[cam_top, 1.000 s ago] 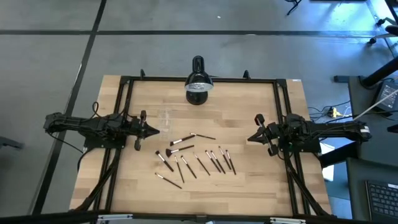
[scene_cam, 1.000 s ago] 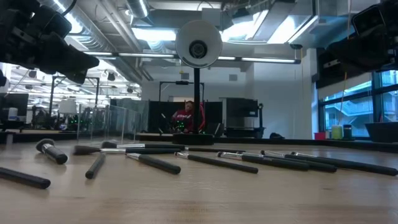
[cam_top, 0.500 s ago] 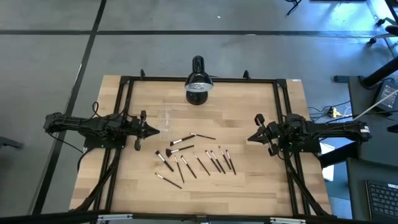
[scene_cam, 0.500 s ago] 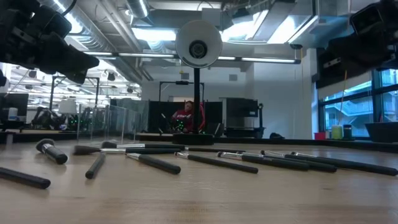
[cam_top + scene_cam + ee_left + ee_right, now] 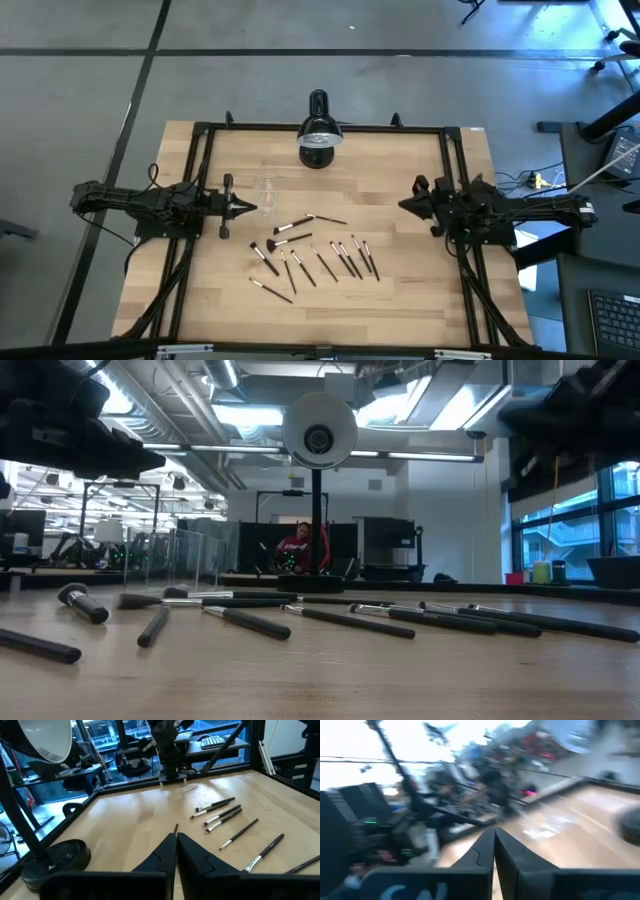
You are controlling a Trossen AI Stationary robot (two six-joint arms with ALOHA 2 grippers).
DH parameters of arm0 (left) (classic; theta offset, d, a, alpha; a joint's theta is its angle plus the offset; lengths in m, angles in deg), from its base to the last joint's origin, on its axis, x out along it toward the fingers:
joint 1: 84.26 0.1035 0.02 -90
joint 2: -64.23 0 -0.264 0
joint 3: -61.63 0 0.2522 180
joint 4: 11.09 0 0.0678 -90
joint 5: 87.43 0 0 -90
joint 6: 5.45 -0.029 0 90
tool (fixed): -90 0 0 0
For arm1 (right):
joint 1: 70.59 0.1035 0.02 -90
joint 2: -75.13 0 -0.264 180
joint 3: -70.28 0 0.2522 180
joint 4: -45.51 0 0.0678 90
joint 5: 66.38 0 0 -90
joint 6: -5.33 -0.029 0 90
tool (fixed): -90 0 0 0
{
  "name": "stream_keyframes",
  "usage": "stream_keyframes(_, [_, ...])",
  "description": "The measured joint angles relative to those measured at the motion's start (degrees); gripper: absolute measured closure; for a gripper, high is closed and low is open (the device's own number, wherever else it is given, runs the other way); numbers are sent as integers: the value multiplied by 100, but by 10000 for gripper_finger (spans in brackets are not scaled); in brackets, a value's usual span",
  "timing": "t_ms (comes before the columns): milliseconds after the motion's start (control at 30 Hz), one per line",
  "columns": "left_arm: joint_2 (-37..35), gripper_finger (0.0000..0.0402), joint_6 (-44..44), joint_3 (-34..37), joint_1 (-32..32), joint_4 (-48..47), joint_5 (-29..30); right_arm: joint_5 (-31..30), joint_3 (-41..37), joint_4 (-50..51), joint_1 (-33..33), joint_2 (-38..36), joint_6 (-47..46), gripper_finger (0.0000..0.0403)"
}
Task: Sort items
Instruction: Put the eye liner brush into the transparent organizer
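Note:
The makeup brushes [image 5: 315, 258], thin dark sticks with silvery ferrules and dark tips, lie flat and scattered on the middle of the wooden table. They also show in the low view [image 5: 250, 622] and the left wrist view [image 5: 222, 815]. My left gripper [image 5: 253, 208] [image 5: 176, 836] hovers left of them, shut and pointing toward the table's right. My right gripper [image 5: 402, 205] [image 5: 493, 831] hovers right of them, shut and pointing toward the table's left. Neither touches a brush.
A black desk lamp [image 5: 318, 140] stands at the middle of the far edge, with its head over the table. A clear box-like organizer sits near my left gripper. A black frame [image 5: 200, 128] runs round the table. A person [image 5: 300, 548] sits far behind.
My right gripper has moved a little toward the table's far edge and turned about its wrist; its view is smeared by the motion. My left gripper has rolled about its own axis while staying in place. The brushes have not moved.

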Motion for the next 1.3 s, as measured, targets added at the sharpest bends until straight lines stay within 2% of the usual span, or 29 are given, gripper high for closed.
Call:
stream_keyframes(133, [0,393,202,-2,0,6,0,-298,103,676,-179,410,-46,375])
stream_keyframes(267, [0,391,85,-2,0,41,15,-309,429,772,-309,1147,-24,345])
stream_keyframes(400, [-2,393,-500,0,0,383,246,-312,1087,722,-330,2141,406,315])
stream_keyframes(533, [-2,393,-377,-2,0,843,299,-325,1873,581,-330,3345,734,295])
stream_keyframes(667, [0,391,287,0,0,1256,299,-306,2647,529,-330,4515,1020,293])
stream_keyframes(800, [0,392,672,0,0,1364,319,390,3382,551,-250,5481,1801,311])
stream_keyframes(900, [0,393,683,-2,-2,1380,493,668,4024,571,-112,6086,1831,334])
stream_keyframes(967, [2,393,687,-1,-2,1513,753,491,4549,928,-74,6451,1709,351])
stream_keyframes(1100, [2,391,995,-1,-2,1602,1157,134,5856,2585,-59,7347,1774,373])
stream_keyframes(1300, [111,398,1933,-1,-64,765,1624,-236,7323,4289,130,8683,1923,377])
